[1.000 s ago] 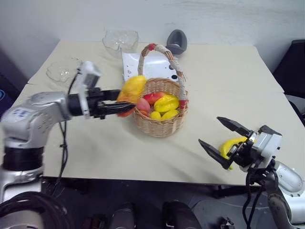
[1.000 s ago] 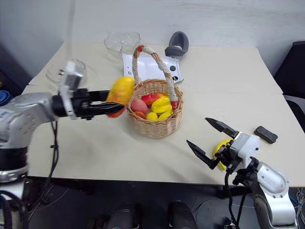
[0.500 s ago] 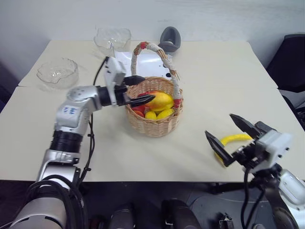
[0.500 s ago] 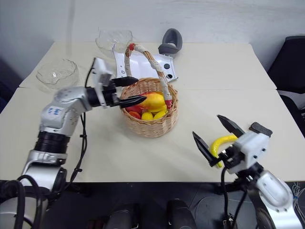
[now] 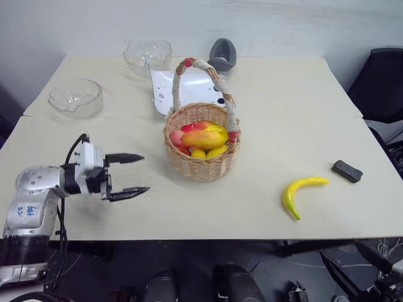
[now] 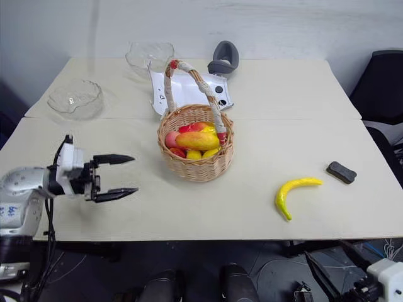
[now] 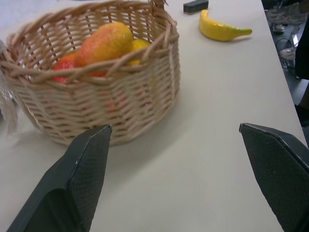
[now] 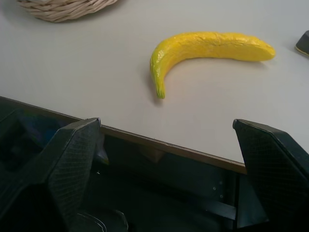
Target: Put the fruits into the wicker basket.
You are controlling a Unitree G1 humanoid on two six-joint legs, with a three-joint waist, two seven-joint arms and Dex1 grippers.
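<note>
One table [image 5: 302, 100]; one wicker basket [image 5: 201, 160] at its centre, holding one mango [image 5: 203, 138] atop smaller fruits; two glass bowls [image 5: 75, 97] toward ten o'clock; one banana [image 5: 299, 192] at four o'clock, outside; left gripper [image 5: 129, 175] at eight o'clock, fingers apart, empty; right gripper [image 8: 164, 159] spread wide, empty.

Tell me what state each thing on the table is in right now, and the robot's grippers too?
Wicker basket: upright, holding fruit.
Mango: lying on top of the smaller fruits in the basket.
Banana: lying on the table, outside the basket, untouched.
Left gripper: open, empty, beside the basket.
Right gripper: open, empty, off the table edge near the banana.
Glass bowls: upright, empty.
Black block: lying flat.
</note>
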